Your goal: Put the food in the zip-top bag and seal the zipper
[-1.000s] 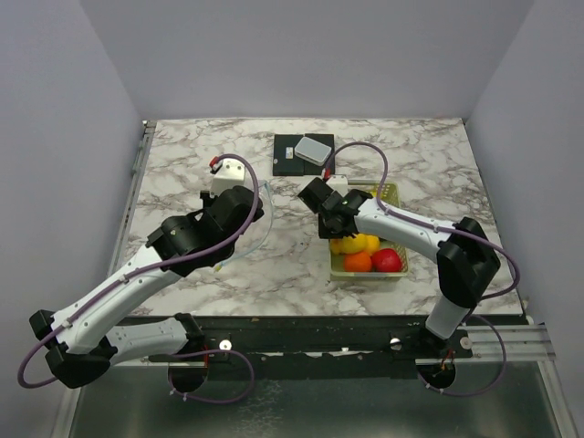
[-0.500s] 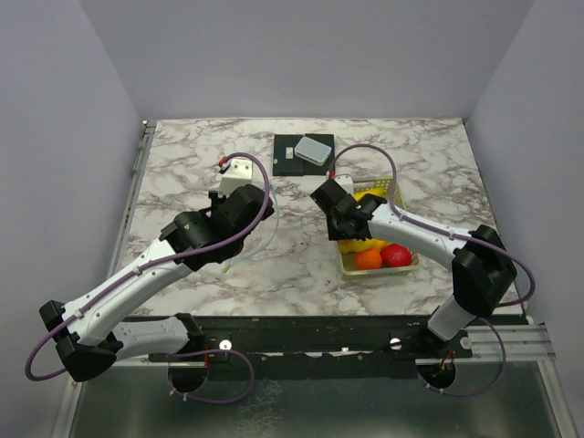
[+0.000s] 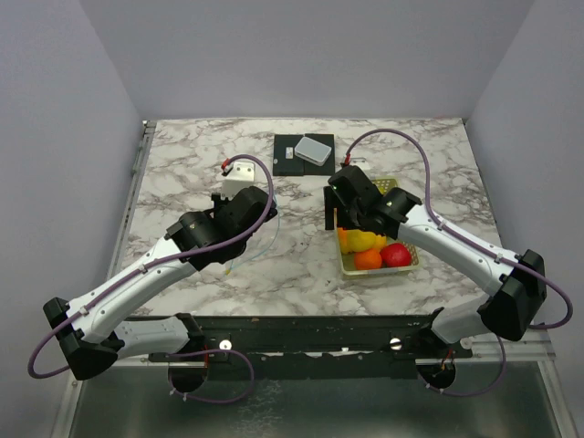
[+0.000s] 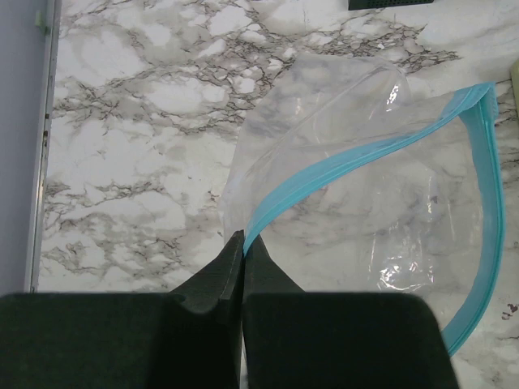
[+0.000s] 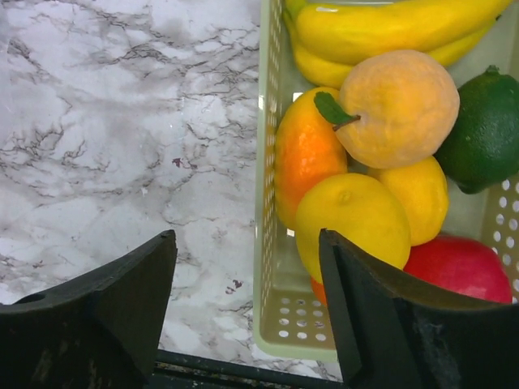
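Note:
The zip-top bag [image 4: 365, 186] lies clear and crinkly on the marble, its mouth gaping. Its light blue zipper [image 4: 357, 158] curves along the mouth. My left gripper [image 4: 243, 241] is shut on the near end of that strip. The food [image 3: 370, 246] sits in a pale yellow-green basket [image 5: 272, 203]: banana [image 5: 389, 28], orange fruit [image 5: 397, 105], lemon [image 5: 353, 219], dark green fruit [image 5: 486, 138], red apple [image 5: 458, 263]. My right gripper [image 5: 247, 237] is open and empty above the basket's left wall, one finger over the marble, the other over the lemon. From above, the right gripper [image 3: 336, 217] hangs at the basket's left edge.
A black pad [image 3: 290, 164] with a grey box [image 3: 313, 149] on it lies at the back centre. The table's left edge [image 4: 40, 162] runs close to the bag. A metal rail lines the front edge.
The right gripper has gone from shut to open and risen by the basket, which slid slightly right. The right elbow swung out right. The left gripper kept its hold on the bag and barely moved.

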`<action>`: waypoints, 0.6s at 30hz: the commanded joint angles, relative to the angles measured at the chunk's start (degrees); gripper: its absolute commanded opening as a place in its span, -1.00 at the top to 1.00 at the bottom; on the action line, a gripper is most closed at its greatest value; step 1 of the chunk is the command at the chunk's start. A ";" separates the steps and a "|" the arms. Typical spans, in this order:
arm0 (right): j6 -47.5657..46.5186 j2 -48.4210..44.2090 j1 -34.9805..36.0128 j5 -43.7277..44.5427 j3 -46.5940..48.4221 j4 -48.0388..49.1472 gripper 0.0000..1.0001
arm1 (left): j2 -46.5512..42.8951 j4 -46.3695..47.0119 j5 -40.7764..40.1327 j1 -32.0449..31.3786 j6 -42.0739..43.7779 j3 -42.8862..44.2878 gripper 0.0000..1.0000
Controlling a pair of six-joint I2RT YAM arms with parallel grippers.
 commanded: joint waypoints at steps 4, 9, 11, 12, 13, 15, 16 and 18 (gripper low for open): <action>-1.05 -4.92 -0.27 4.83 -1.45 -6.91 -0.76 | 0.93 0.54 2.41 0.17 0.22 0.20 1.00; -1.89 -7.93 -0.52 6.04 -6.14 -6.31 -1.00 | 1.82 1.83 3.52 0.17 0.58 0.58 1.00; -2.82 -8.38 -0.83 5.15 -7.60 -5.57 -1.00 | 2.35 1.99 3.52 0.22 0.97 0.88 1.00; -3.02 -8.45 -0.98 5.00 -8.10 -5.31 -1.00 | 2.49 1.97 3.39 0.22 1.09 1.04 1.00; -3.16 -8.41 -1.14 4.80 -8.53 -5.12 -1.00 | 2.60 2.01 3.37 0.21 1.08 1.15 1.00; -3.62 -8.36 -1.75 3.99 -9.37 -4.28 -1.00 | 2.57 2.06 3.43 0.22 1.02 1.26 1.00; -3.90 -8.32 -2.23 3.48 -9.77 -3.81 -1.00 | 2.45 2.07 3.47 0.18 0.87 1.19 1.00; -4.82 -8.24 -3.19 2.13 -10.65 -2.44 -1.00 | 2.14 2.05 3.60 0.17 0.69 1.10 1.00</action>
